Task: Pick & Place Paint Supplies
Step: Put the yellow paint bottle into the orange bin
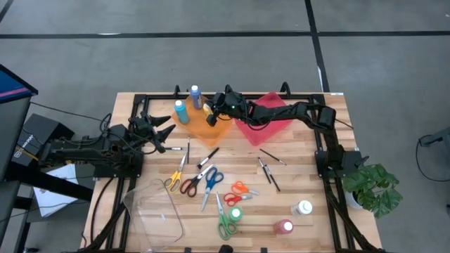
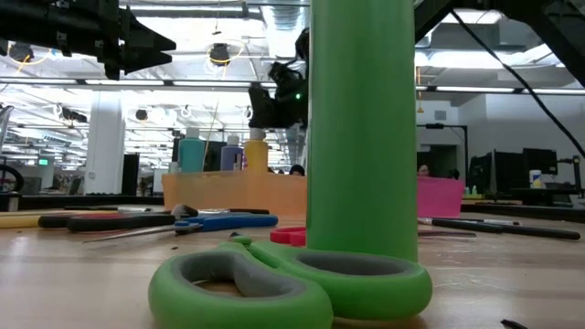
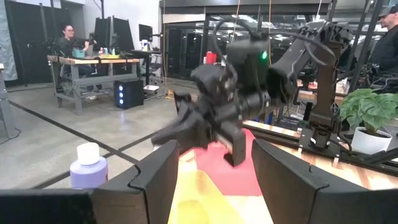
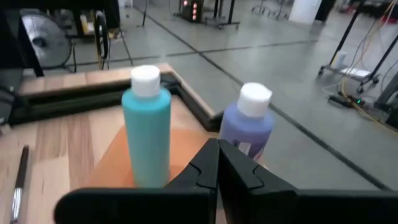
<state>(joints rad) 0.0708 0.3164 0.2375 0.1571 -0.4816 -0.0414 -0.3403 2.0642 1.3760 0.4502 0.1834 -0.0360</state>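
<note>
From above: right gripper (image 1: 209,112) over the orange tray (image 1: 211,131) at about twelve o'clock on the table, fingers closed on nothing, beside a teal bottle (image 1: 182,112) and a purple bottle (image 1: 195,97). Left gripper (image 1: 167,133) at nine o'clock, fingers apart and empty. Right wrist: fingers (image 4: 214,167) pressed together before both bottles.

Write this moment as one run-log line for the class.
right claw: shut, empty, over orange tray | left claw: open, waiting at table's left | teal bottle, blue bottle: upright in tray | scissors, brushes: on table
</note>
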